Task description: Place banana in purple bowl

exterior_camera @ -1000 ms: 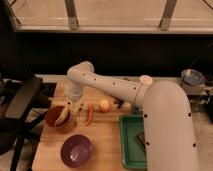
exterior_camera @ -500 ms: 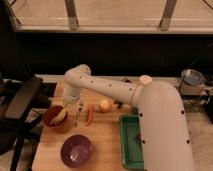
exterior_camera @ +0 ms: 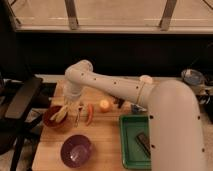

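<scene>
1. Bench (exterior_camera: 106,142) of pale wood carries everything. Nearest on it, left of middle, sits the purple bowl (exterior_camera: 76,150), its glossy inside facing up.
2. At the near right lies a green tray (exterior_camera: 129,155) with a dark oblong object (exterior_camera: 143,142) in it.
3. Farther back and to the left stands an orange-brown bowl (exterior_camera: 50,121). The banana (exterior_camera: 61,114) lies in it, pale strips rising above the rim, apart from the purple bowl.
4. Just right of that bowl hangs the end effector (exterior_camera: 78,112), between the bowl and a slim red chili pepper (exterior_camera: 90,114). It is shut, but I cannot tell whether it has hold of the banana.
5. A small round orange fruit (exterior_camera: 104,105) rests right of the chili.
6. The white arm (exterior_camera: 112,86) spans the far side of the bench from the right, bending down at the far left.
</scene>
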### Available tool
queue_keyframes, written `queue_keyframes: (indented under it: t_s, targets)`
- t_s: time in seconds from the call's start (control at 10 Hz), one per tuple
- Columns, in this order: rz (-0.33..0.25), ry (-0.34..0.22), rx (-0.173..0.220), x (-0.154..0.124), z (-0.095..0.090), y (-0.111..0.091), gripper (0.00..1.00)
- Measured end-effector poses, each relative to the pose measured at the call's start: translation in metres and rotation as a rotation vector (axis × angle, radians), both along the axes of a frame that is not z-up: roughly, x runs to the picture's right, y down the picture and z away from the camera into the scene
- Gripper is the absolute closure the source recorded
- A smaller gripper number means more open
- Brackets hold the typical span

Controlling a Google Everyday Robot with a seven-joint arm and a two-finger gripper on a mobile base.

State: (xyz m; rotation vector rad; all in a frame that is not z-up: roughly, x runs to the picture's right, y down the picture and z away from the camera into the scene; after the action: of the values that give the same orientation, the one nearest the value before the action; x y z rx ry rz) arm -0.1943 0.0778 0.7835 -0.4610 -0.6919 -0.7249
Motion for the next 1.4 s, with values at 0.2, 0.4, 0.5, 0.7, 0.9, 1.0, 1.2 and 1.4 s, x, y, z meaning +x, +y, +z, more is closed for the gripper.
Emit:
queue_keyframes:
  t_s: [0.2,0.4,0.5,0.7,0.9,1.0,1.2,1.4]
  targets:
    - [0.023,-0.018,-0.006,0.029,-0.029,-0.002,1.00]
    - [0.029,-0.037,-0.026,0.047,-0.058,0.013,1.00]
    - [0.030,-0.043,-0.039,0.056,-0.069,0.021,1.00]
    - [0.024,-0.060,-0.071,0.070,-0.094,0.046,1.00]
    - [0.025,-0.085,-0.106,0.087,-0.113,0.066,1.00]
    - [0.024,-0.095,-0.133,0.102,-0.121,0.075,1.00]
    - [0.012,-0.076,-0.174,0.113,-0.125,0.089,1.00]
    - [0.014,-0.047,-0.228,0.119,-0.115,0.112,0.93]
